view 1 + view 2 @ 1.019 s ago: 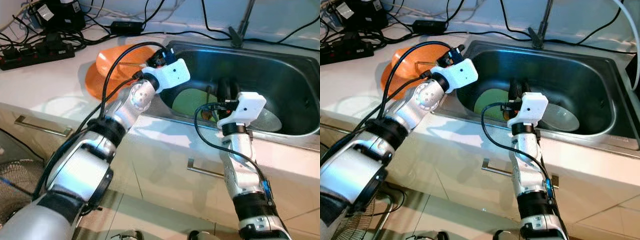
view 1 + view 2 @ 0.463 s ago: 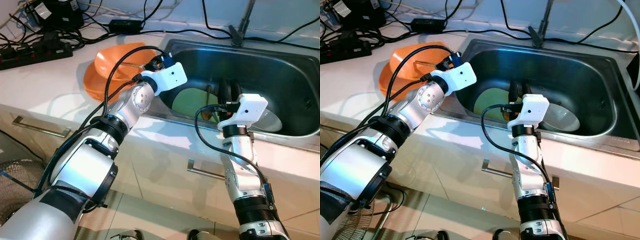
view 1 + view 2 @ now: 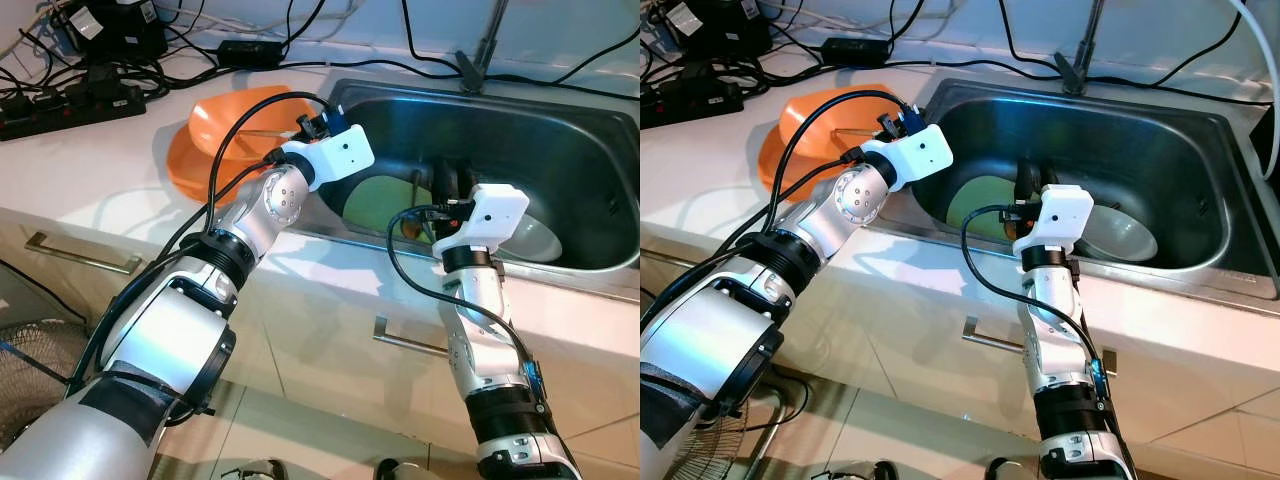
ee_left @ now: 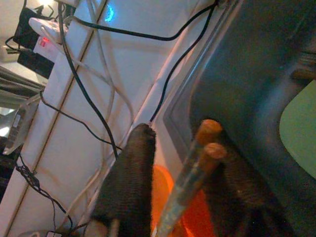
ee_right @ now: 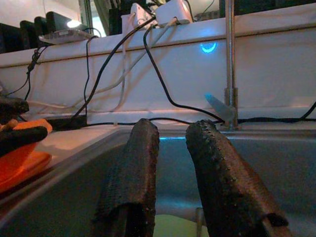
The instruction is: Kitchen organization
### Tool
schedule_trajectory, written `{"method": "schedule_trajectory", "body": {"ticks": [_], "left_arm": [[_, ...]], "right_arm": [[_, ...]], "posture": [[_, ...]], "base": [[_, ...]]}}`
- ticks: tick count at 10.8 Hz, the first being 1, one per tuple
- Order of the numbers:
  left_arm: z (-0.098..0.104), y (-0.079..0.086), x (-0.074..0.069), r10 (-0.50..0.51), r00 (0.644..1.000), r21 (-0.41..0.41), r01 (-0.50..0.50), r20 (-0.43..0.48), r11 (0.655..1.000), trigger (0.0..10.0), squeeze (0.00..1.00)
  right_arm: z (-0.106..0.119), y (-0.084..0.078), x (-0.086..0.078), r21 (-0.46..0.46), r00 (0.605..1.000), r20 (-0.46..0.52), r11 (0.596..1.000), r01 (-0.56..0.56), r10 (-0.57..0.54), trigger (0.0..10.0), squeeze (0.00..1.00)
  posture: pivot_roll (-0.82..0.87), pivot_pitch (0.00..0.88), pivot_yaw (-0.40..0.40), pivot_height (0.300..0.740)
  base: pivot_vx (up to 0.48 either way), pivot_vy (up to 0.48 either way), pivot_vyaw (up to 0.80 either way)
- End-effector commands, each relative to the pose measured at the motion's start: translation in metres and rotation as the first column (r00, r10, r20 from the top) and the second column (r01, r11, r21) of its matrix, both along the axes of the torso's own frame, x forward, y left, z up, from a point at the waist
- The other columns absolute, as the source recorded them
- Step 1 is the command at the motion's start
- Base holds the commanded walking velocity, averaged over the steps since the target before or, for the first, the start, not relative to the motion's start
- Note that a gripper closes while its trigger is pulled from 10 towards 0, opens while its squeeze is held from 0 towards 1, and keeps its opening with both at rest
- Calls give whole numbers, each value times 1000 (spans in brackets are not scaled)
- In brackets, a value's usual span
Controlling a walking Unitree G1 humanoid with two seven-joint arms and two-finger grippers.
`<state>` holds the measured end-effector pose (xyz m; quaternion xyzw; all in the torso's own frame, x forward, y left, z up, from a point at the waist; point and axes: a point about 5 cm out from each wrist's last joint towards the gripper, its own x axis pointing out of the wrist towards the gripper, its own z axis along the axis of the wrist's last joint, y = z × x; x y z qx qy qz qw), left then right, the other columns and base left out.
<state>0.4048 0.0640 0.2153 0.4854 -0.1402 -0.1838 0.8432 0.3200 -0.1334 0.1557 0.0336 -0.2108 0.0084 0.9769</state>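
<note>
Left claw (image 4: 173, 197) open around chopsticks (image 4: 197, 163) above orange bowl (image 3: 215, 135); right claw (image 5: 173, 182) released.

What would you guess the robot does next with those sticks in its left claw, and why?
Probably leave them at the orange bowl. The left gripper is open around a pair of chopsticks at the sink's left rim, right beside the bowl on the counter. The right gripper hangs open over the green plate, holding nothing.

No readable text, labels, brands or numbers anywhere.
</note>
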Motion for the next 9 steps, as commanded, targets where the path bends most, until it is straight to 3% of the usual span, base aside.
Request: {"method": "schedule_trajectory", "body": {"ticks": [1,7,9], "left_arm": [[5,2,2,3,1000,18,-4,20,1000,0,0],[18,3,4,3,996,69,-9,93,998,0,0],[38,4,5,0,980,114,-23,199,993,0,0]], "right_arm": [[-24,-5,-2,2,994,-111,1000,20,-20,10000,0],[-23,-6,2,7,994,-107,1000,25,-24,10000,0],[-22,-7,4,6,994,-104,1000,28,-27,10000,0]], "posture": [[33,74,76,740],[42,68,74,740],[46,66,71,740]], "base": [[0,0,0],[0,0,0],[0,0,0]]}}
